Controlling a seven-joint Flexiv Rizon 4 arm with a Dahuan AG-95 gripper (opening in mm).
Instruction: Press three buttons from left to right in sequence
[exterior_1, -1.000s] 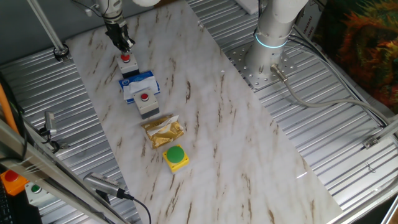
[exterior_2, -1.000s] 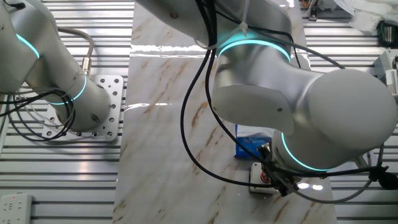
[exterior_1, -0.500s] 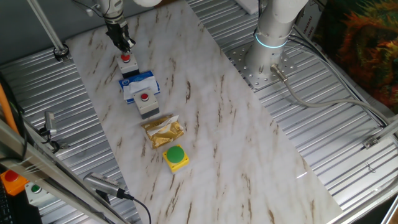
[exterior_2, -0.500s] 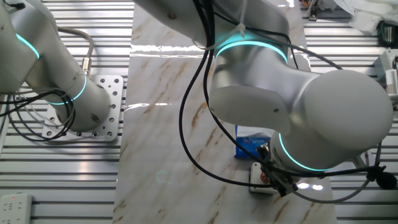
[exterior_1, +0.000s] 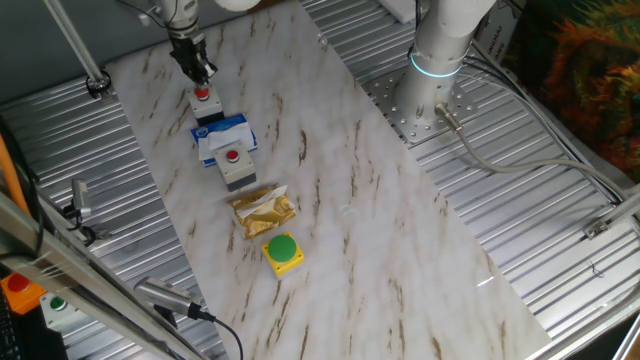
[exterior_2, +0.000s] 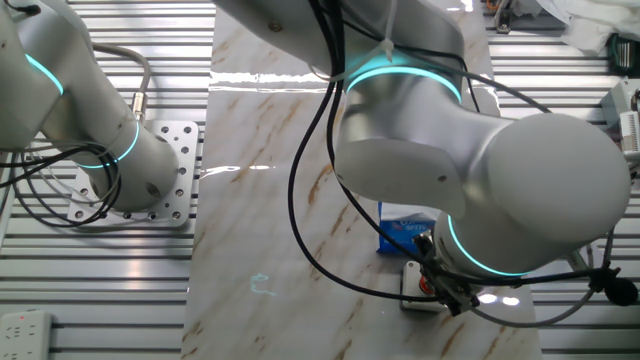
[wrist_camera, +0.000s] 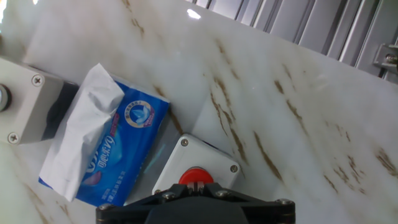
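The claw (exterior_1: 203, 77) sits directly above the red cap of the first button (exterior_1: 203, 100), a grey-white box at the far end of the row on the marble desk (exterior_1: 380, 230). The hand view shows that cap (wrist_camera: 196, 177) just under the claw body; contact cannot be confirmed. The claw fingers are closed.

The sequence appears to be at its first step. Two presses remain:
- the second button (exterior_1: 234, 162), grey-white with a red cap, beyond the blue tissue pack (exterior_1: 222, 135);
- the third button (exterior_1: 283, 251), a yellow box with a green dome, beyond the gold foil packet (exterior_1: 264, 210).
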